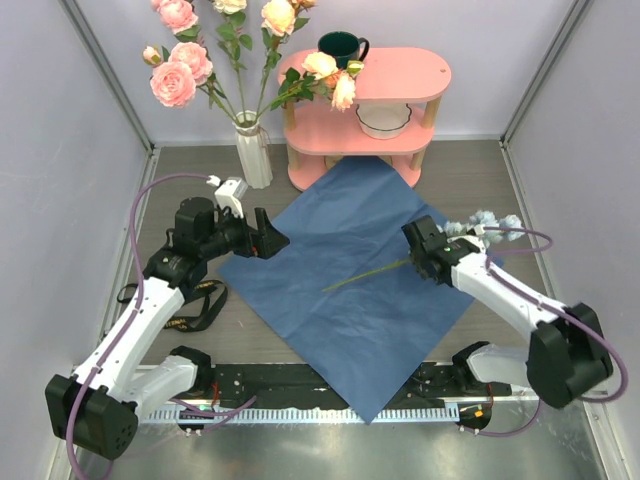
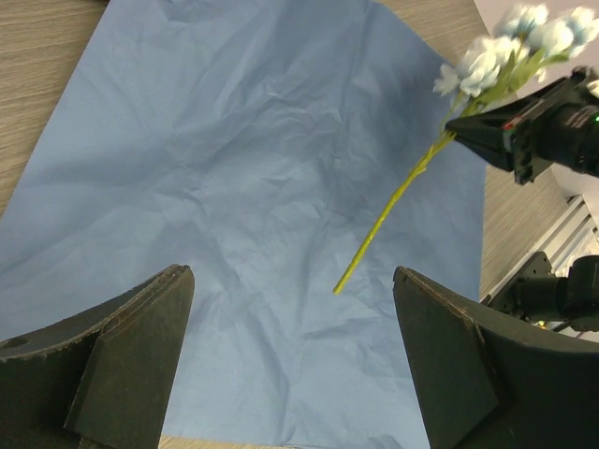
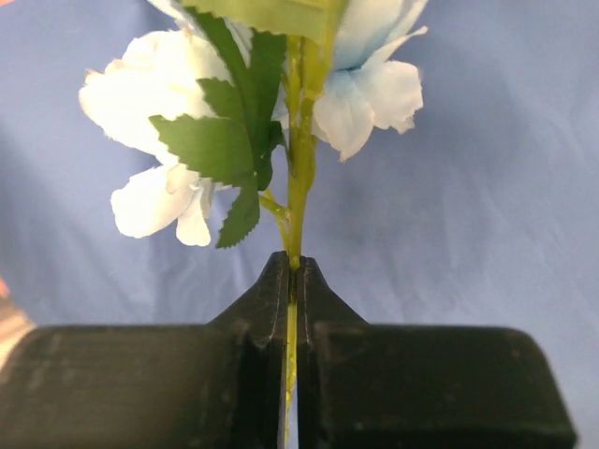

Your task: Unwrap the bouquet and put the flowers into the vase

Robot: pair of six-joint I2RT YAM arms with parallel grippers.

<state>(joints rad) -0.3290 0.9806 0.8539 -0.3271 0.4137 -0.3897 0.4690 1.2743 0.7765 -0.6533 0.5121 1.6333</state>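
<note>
Since the blue paper sheet [image 1: 340, 235] is spread flat on the table and pink, peach and cream roses [image 1: 182, 72] are already standing in the vase [image 1: 254, 152], the unwrapping is judged done and the transfer of the flowers far along. What appears to be the last one, the pale blue flower [image 1: 488, 221], is in hand. Its thin green stem is pinched between the clenched jaws of the right gripper [image 3: 291, 267] just below the leaves and blooms, as is seen plainly in the right wrist view. The long bare part of the stem runs out over the middle of the sheet, and whether its cut end touches the paper cannot be told. The left gripper [image 1: 272, 238] is held at the sheet's left corner with its jaws released wide and nothing between them, facing the flower. The vase is found at the far left of the table, just beside the pink shelf [image 1: 372, 110] and well apart from the right gripper. For the next move, the flower would probably need to be lifted clear, carried across the sheet and turned stem-down. The free end then has to be threaded into a narrow neck already crowded with stems. As the stem is gripped near the blooms, its long tail is likely to sway, so a slow approach is called for.
</note>
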